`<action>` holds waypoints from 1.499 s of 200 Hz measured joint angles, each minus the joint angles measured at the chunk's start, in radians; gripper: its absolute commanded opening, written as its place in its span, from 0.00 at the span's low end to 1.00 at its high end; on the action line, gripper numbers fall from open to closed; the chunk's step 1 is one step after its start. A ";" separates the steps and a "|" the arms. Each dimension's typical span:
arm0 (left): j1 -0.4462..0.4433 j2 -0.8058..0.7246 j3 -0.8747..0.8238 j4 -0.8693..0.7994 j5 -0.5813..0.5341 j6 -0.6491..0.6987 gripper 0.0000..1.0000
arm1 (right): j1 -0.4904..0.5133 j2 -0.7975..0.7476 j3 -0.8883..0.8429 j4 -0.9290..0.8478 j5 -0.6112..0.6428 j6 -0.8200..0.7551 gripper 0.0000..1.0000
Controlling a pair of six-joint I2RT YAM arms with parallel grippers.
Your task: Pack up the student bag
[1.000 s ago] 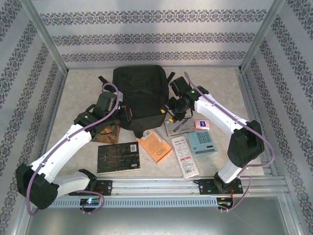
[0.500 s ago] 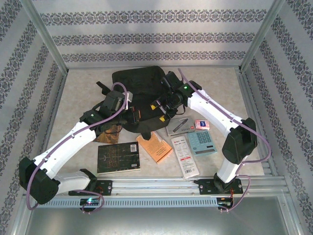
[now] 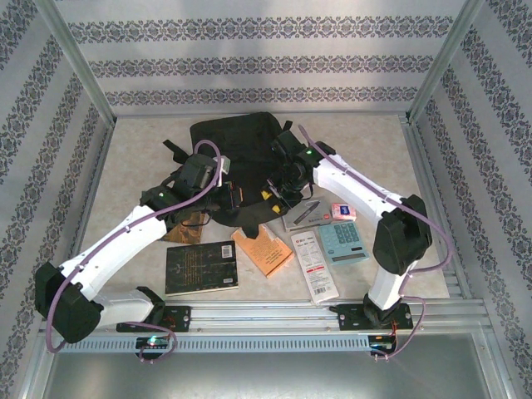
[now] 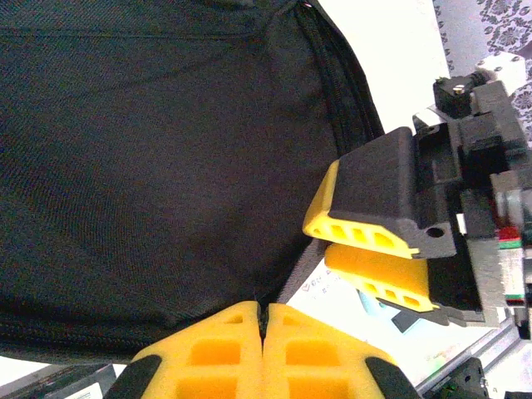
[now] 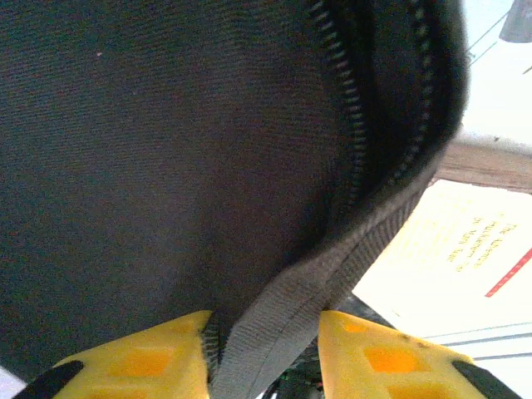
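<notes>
The large black soft fabric student bag [image 3: 237, 141] lies at the middle of the pale table [image 3: 141, 150], toward the far side, with its near edge between the two arms.

The left gripper [image 4: 262, 328] has its yellow fingers pressed fully together. A crease of the black cloth runs straight into the seam between them, so I judge that they pinch a thin fold at the bag's near edge. The right gripper [image 5: 266, 349] stands just beside it, at the same edge. Its two yellow fingers [image 5: 141, 366] are a little apart, with the thick zip-lined border of the bag between them, and are closing on it. It does not clamp this border yet.

The reason for a second hold is, I think, to lift and spread the mouth of the bag. Soft cloth falls shut if it is held at one place only, and two holds near each other on the zip edge can pull it apart.

The things to pack wait near the arm bases: a dark rectangular paperback book [image 3: 201, 268], an orange thin booklet [image 3: 264, 252], a long white printed packet [image 3: 316, 270], a teal calculator [image 3: 342, 241] and a small pink eraser [image 3: 342, 211]. They lie flat and well apart from the bag's far side, close to its opening, so the way in is short. Nothing is packed yet, as far as I can see.
</notes>
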 measured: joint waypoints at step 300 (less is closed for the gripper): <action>0.092 -0.079 -0.060 -0.051 -0.066 0.047 0.00 | -0.092 -0.032 -0.046 -0.083 0.097 -0.233 0.66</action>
